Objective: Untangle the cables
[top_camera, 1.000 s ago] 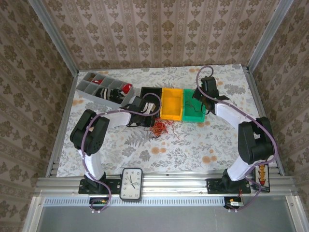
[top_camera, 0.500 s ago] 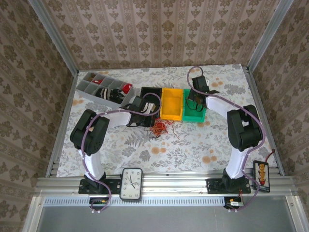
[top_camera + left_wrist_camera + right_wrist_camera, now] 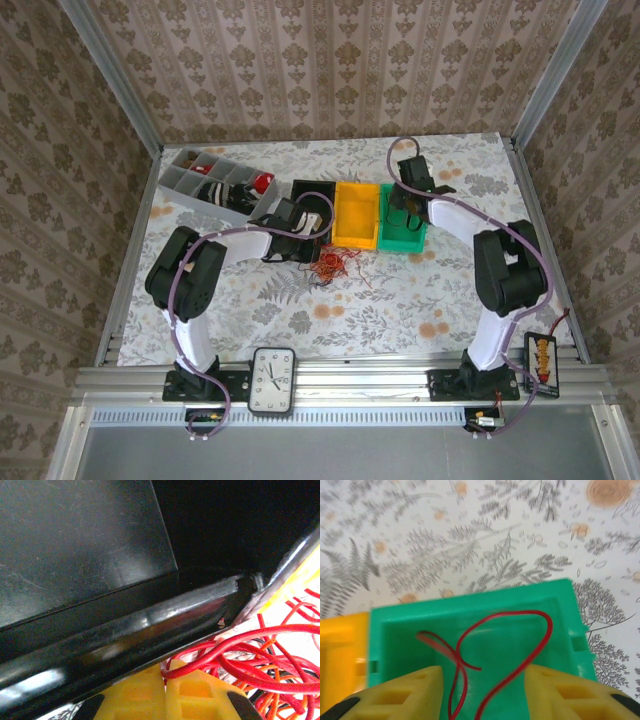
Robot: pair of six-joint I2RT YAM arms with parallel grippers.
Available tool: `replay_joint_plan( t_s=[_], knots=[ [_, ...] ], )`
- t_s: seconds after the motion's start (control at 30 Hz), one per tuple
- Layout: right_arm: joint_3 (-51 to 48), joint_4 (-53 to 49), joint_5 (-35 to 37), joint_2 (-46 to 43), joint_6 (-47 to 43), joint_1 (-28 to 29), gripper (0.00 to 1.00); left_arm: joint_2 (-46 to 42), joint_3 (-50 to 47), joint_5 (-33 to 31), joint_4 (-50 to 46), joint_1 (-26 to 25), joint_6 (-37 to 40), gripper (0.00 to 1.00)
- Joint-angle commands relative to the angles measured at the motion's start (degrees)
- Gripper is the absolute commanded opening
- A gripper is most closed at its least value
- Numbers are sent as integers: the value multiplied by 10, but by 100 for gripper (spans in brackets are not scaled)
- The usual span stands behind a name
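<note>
Near table (image 3: 400, 305) half open; bins (image 3: 356, 215), cable tangle (image 3: 335, 266) crowd centre

Top external: set high behind the arm bases (image 3: 195, 383), aimed down over the floral-printed worktop (image 3: 380, 310). Left wrist: held close against the black plastic bin (image 3: 90, 545), red and orange cables (image 3: 260, 665) alongside. Right wrist: aimed steeply down into the green plastic bin (image 3: 470, 604). Both bins are shared with the overhead view.

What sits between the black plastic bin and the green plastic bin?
A yellow rectangular plastic bin, side by side with the black plastic bin and the green plastic bin; the top view shows it.
</note>
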Motion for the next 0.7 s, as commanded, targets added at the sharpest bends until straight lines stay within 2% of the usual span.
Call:
replay_joint_plan(
  t_s=[0.0, 0.2, 0.37, 0.57, 0.67],
  knots=[
    [-25, 17, 4, -70, -7, 2, 50, -8, 6, -2, -23, -1, 5, 0],
    [-134, 78, -11, -163, -10, 36, 51, -14, -5, -3, -20, -7, 5, 0],
    [-220, 155, -157, -186, -58, 96, 51, -8, -7, -3, -20, -14, 6, 0],
    [-224, 151, -266, -147, -106, 155, 50, -3, 0, -4, -31, -18, 9, 0],
    [-221, 143, -290, -136, -125, 165, 51, -3, 1, -4, -35, -18, 10, 0]
  ],
)
